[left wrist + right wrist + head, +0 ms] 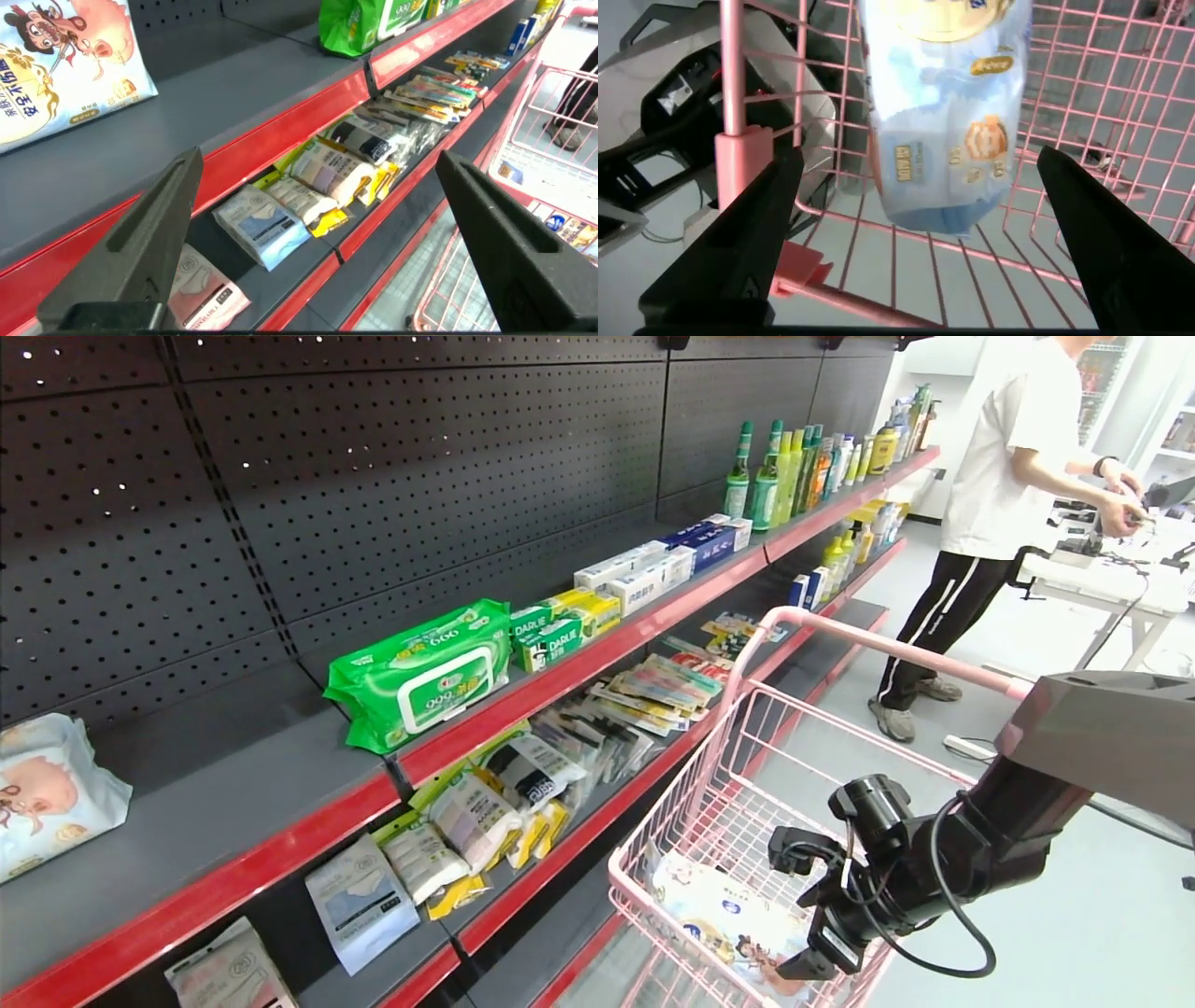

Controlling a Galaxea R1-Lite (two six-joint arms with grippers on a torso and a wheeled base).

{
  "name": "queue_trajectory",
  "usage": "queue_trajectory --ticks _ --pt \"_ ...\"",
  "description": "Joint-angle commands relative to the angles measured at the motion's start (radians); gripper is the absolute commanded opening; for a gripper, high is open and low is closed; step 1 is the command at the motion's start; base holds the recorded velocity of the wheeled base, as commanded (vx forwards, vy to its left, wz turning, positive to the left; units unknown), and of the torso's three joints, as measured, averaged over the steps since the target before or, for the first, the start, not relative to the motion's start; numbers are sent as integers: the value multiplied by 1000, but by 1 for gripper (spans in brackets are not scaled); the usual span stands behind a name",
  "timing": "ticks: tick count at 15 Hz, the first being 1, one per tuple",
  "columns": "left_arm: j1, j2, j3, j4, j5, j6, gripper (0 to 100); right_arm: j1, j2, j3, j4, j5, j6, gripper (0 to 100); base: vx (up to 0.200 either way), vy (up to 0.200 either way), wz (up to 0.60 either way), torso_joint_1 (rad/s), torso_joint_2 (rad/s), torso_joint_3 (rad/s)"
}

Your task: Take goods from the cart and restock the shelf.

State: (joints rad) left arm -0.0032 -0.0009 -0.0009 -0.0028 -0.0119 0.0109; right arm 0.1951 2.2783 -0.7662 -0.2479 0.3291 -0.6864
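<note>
The shelf (pixel 233 784) is being judged as only partly restocked. A wide bare stretch of its upper board is being seen just beyond the left fingers (pixel 140 243), which are being held wide apart with nothing between them. A cartoon-printed pack (pixel 56 65) is already lying on that board off to one side of them, and a green pack (pixel 420 672) is lying farther along on the other side.

The cart (pixel 803 621) is being entered from above by the right fingers (pixel 747 243), which are also being kept wide apart. The restocking is therefore being taken as at the pick-up step: nothing is being gripped yet, and the grasp, the lift and the carry across to the bare board are all being left to do.

The wipes pack (pixel 943 121) is lying flat in the cart's wire basket, straight ahead of the right fingers and centred in the gap between them. As far as can be told, it is not being touched by either one. It is being shown as a soft, pillowy pouch, white and pale blue with small printed panels. It is being judged likely to give under a squeeze, so a grip across its narrower width is being favoured.
</note>
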Motion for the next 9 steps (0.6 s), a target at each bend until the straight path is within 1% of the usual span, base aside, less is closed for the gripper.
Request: queue_trajectory --ticks 1,4,5,6,9 --pt "0 1 1 0 0 0 100 -28 -3 -5 -1 -1 -13 100 0 0 0 0 0 0" --pt "0 1 -1 0 0 0 100 -65 23 -38 -1 2 -35 100 0 0 0 0 0 0" --pt "0 1 1 0 0 0 100 -72 33 -42 -1 16 -42 100 0 0 0 0 0 0" --pt "0 1 -1 0 0 0 100 -83 43 -45 -1 59 -51 100 0 0 0 0 0 0" --pt "0 1 -1 0 0 0 100 -94 52 -47 1 97 -51 100 0 0 0 0 0 0"
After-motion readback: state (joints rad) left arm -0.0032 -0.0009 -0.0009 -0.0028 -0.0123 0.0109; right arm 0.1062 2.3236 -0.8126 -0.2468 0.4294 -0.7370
